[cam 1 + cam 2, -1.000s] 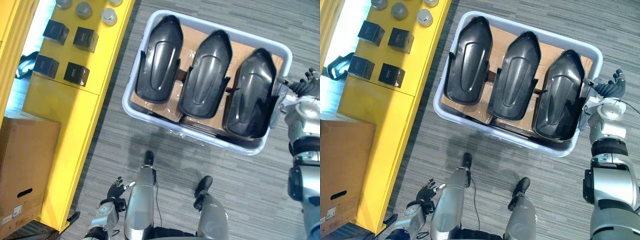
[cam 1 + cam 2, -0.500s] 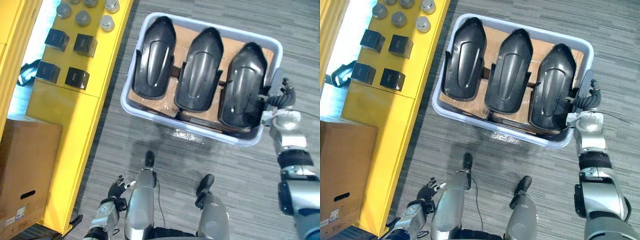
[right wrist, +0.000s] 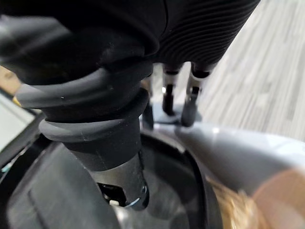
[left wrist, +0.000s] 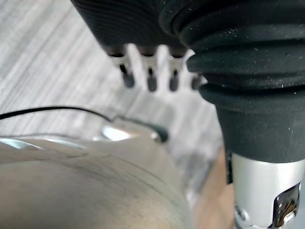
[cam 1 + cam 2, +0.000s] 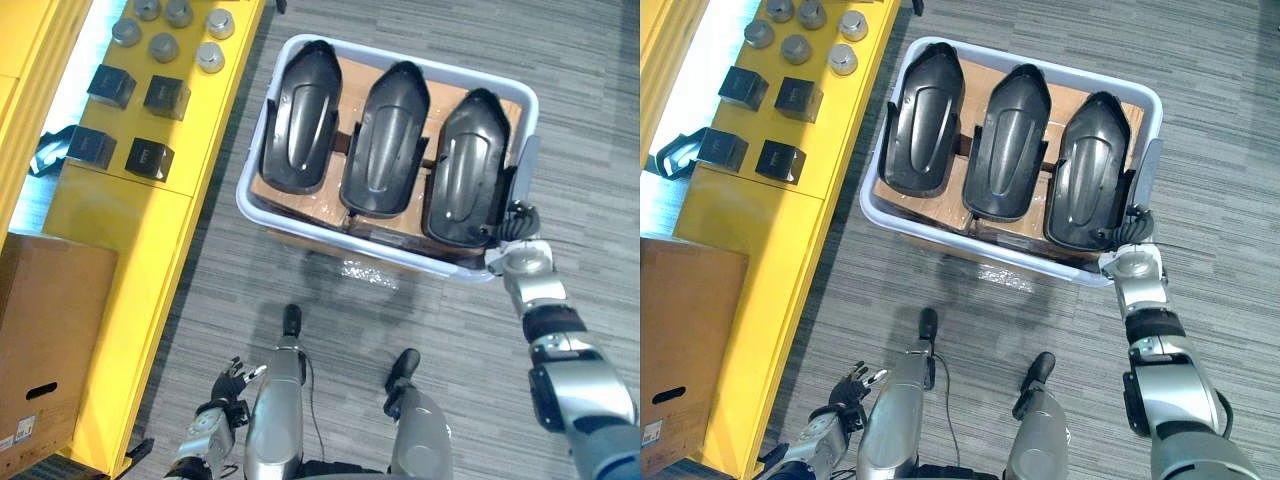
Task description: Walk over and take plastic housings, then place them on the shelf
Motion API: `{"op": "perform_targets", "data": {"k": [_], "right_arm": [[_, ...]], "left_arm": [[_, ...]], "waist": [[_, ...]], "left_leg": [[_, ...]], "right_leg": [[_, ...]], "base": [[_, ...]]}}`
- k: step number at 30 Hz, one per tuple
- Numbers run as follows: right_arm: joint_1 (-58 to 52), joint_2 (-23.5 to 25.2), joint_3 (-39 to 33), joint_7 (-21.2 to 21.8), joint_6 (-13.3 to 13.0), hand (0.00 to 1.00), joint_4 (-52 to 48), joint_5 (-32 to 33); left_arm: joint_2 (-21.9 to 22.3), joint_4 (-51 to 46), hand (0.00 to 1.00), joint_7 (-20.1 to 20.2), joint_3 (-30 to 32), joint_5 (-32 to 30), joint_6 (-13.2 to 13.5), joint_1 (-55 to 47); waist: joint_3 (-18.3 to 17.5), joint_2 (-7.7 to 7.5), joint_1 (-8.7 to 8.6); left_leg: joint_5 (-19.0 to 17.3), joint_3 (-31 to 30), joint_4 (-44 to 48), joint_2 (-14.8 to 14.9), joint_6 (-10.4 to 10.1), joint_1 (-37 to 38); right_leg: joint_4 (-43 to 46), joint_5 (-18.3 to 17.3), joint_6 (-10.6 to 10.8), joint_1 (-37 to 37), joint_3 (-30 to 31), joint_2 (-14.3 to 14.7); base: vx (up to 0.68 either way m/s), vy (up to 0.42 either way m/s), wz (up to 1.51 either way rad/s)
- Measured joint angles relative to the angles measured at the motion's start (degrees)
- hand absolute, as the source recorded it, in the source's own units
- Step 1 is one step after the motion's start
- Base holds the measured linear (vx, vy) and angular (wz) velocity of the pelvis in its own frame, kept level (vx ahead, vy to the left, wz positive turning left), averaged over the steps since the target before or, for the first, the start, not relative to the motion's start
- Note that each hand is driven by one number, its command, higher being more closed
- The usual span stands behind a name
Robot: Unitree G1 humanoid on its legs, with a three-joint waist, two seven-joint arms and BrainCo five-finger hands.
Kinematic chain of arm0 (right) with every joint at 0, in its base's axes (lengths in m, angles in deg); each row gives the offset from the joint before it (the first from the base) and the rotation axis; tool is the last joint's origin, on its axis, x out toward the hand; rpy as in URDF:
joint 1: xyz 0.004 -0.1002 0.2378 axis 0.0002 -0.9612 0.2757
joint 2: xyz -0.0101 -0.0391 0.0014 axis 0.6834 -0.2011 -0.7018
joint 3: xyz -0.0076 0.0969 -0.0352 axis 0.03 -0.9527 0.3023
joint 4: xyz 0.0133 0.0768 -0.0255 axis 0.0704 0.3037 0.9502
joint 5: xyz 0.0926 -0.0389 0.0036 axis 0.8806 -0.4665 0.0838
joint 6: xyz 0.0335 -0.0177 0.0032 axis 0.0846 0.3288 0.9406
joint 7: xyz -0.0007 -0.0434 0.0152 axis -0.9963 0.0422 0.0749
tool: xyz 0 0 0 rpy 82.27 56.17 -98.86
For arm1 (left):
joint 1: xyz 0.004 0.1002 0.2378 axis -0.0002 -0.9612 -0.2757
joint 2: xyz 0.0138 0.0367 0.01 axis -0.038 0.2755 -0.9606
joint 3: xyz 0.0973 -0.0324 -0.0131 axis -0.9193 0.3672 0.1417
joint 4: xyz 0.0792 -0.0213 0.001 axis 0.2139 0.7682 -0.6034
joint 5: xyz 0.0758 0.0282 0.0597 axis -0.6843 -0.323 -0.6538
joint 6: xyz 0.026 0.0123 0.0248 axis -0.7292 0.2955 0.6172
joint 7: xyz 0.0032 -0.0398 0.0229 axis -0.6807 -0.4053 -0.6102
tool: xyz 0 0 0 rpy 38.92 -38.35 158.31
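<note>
Black, glossy plastic housings lie three abreast, the left-hand housing (image 5: 300,115), the middle housing (image 5: 385,130) and the right-hand housing (image 5: 465,165), in a pale grey plastic tub (image 5: 527,100) lined with brown cardboard. The tub stands on grey striped carpet (image 5: 600,180) just beside a long yellow shelf (image 5: 110,215). None of the three is lifted.

The robot's right hand (image 5: 1134,225) is at the tub's near right corner, close against the right-hand housing. Its wrist view shows straight fingers (image 3: 167,98) reaching towards the grey rim and clasping nothing. The left hand (image 5: 228,385) hangs low and well apart from the tub, its fingers loose and empty.

The step in hand appears to be the first grasp, on the right-hand housing. The gap between that shell and the tub wall looks narrow, so the fingers would do best to slide down the outer flank and hook under the edge, with the thumb set on the crown. The smooth, rounded surface is likely to slip under a light pinch. The shell is long, so the idle left hand may be wanted at its other end. A straight upward lift should clear both the rim and the middle housing.

Small black boxes (image 5: 165,95) and silver round caps (image 5: 210,55) already occupy part of the shelf.
</note>
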Motion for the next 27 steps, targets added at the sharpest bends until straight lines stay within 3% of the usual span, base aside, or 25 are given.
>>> {"op": "perform_targets", "data": {"k": [5,9,17,22,27], "right_arm": [[3.1,-3.5,0.6,-0.8,3.7,1.00,5.1,-1.1],[3.6,-3.4,1.9,-0.6,6.5,1.00,7.7,-1.5],[4.2,-4.4,2.2,-1.0,6.2,1.00,9.6,-2.8],[6.4,-5.8,2.2,-2.5,2.8,1.00,9.4,-6.8],[6.5,-6.6,2.2,-4.8,1.5,1.00,7.9,-9.2]], "left_arm": [[1.4,1.5,0.00,0.1,-2.0,1.7,0.1,0.3],[2.3,2.0,0.00,0.1,-2.0,2.0,0.0,0.2],[2.5,1.4,0.00,0.3,-2.0,2.1,0.0,0.3],[3.3,-0.3,0.00,0.8,-2.0,4.4,0.0,0.1],[4.0,-3.1,0.00,2.2,-1.4,8.4,0.1,-0.9]], "waist": [[-1.6,2.55,0.83],[-2.6,4.18,1.93],[-2.5,4.60,1.91],[-1.9,5.58,1.87],[-1.2,4.66,1.32]], "left_leg": [[2.3,-2.5,-2.6,-1.0,-0.1,-0.9],[2.6,-2.8,-2.9,-1.2,-0.1,-0.9],[2.6,-3.2,-2.7,-1.5,-0.1,-1.1],[2.6,-3.3,-2.0,-1.6,-0.1,-1.8],[2.5,-3.0,-2.0,-1.5,-0.1,0.4]], "right_leg": [[1.1,-0.6,0.0,-0.5,-2.6,-0.7],[1.7,-0.7,0.1,-1.0,-2.6,-1.1],[2.2,-0.9,0.0,-0.9,-3.5,-1.5],[2.0,-0.8,0.1,-1.0,-3.8,-1.5],[0.7,-0.6,0.2,1.5,-3.8,-1.2]], "base": [[-0.05,-0.016,0.27],[-0.01,-0.001,0.01],[-0.01,-0.008,0.03],[-0.03,-0.008,0.03],[0.00,-0.014,-0.03]]}}
